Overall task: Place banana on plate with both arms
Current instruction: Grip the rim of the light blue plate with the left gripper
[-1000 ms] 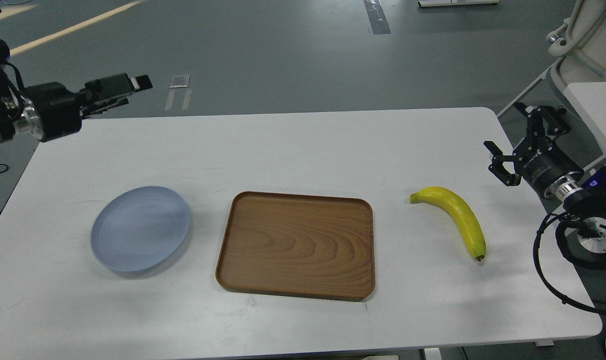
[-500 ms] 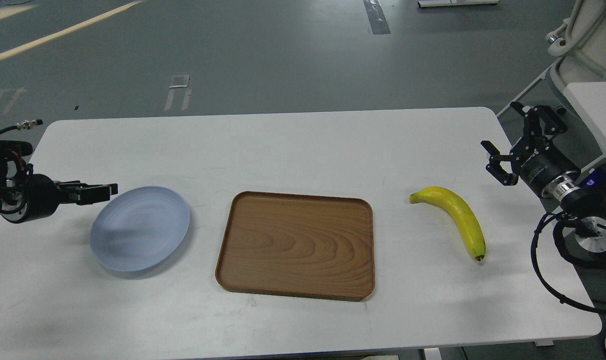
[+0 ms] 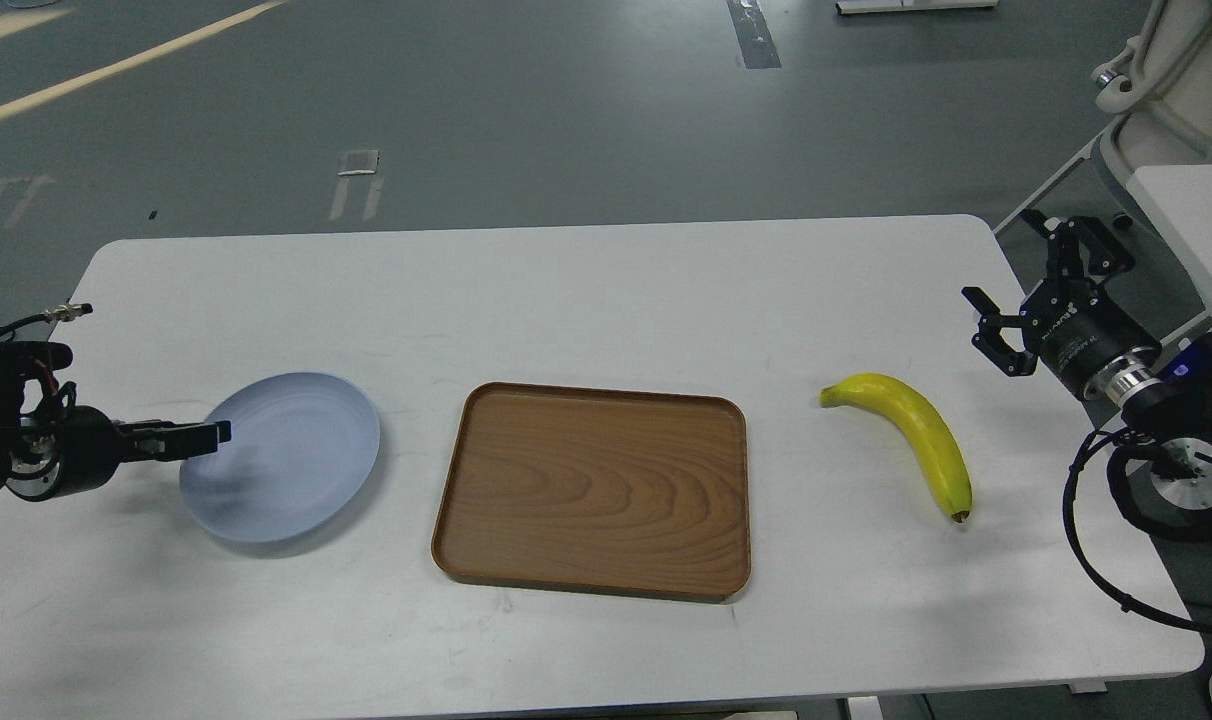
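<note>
The yellow banana (image 3: 916, 435) lies on the white table (image 3: 586, 290) at the right, brown tip toward me. The pale blue-grey plate (image 3: 301, 460) sits at the left, empty. My left gripper (image 3: 221, 432) comes in low from the left edge, and its fingertips reach over the plate's left rim, with a shadow on the plate below. It is seen side-on, so its fingers cannot be told apart. My right gripper (image 3: 999, 257) is open and empty, hovering at the table's right edge, up and to the right of the banana.
A brown wood-grain tray (image 3: 596, 490) lies empty between plate and banana. A second white table (image 3: 1191, 210) and a white machine base (image 3: 1181, 80) stand at the far right. My right arm's cables (image 3: 1096, 540) hang over the table's right edge.
My left arm has swung down from high at the back left to table level, and its fingertips now reach over the plate's left rim. The right gripper has barely shifted. Banana, plate and tray are still.
</note>
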